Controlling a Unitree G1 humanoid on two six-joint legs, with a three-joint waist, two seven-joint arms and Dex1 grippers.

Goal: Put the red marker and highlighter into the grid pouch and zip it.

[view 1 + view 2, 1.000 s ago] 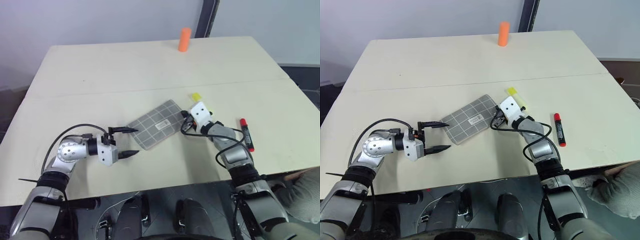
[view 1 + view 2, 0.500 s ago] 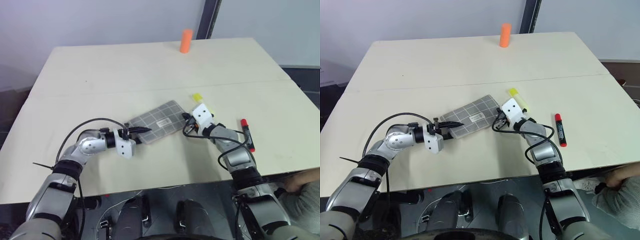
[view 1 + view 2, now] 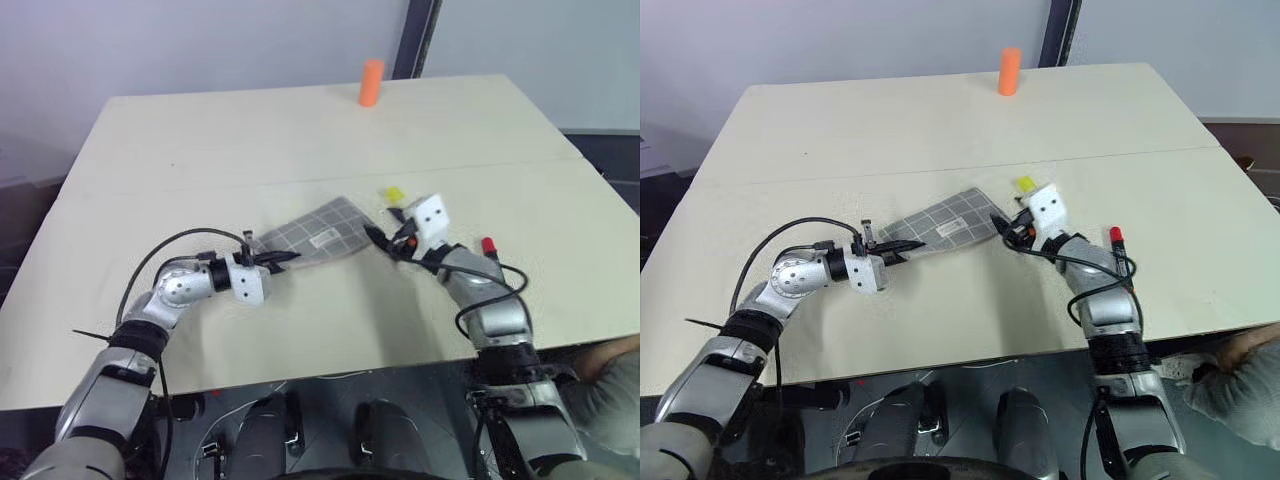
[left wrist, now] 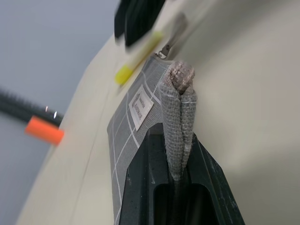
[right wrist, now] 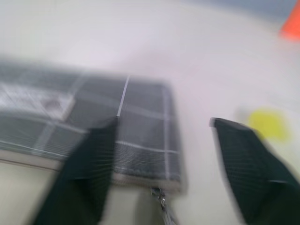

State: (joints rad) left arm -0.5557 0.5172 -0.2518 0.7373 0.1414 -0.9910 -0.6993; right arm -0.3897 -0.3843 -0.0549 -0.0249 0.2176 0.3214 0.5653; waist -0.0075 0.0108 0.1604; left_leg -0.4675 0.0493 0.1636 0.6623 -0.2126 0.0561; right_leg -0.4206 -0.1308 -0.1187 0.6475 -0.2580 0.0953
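The grid pouch [image 3: 322, 231] lies mid-table, grey with white lines and a white label. My left gripper [image 3: 276, 258] is shut on its left corner; in the left wrist view the folded fabric edge [image 4: 177, 98] is pinched between the jaws of my left gripper [image 4: 174, 140]. At the pouch's right end my right gripper [image 3: 1009, 226] stands open, and in the right wrist view its fingers [image 5: 93, 168] spread over that end above the zip pull [image 5: 161, 204]. The highlighter [image 3: 392, 193] lies just behind that gripper. My right arm partly hides the red marker [image 3: 488, 244].
An orange cylinder [image 3: 371, 80] stands upright at the far edge of the cream table [image 3: 220, 140]. A seam crosses the tabletop behind the pouch. A person's hand and sleeve [image 3: 1240, 365] show below the table's near right corner.
My left gripper reached the pouch's left corner and shut on it. My right gripper opened and lifted off the pouch's right end. The pouch shifted slightly.
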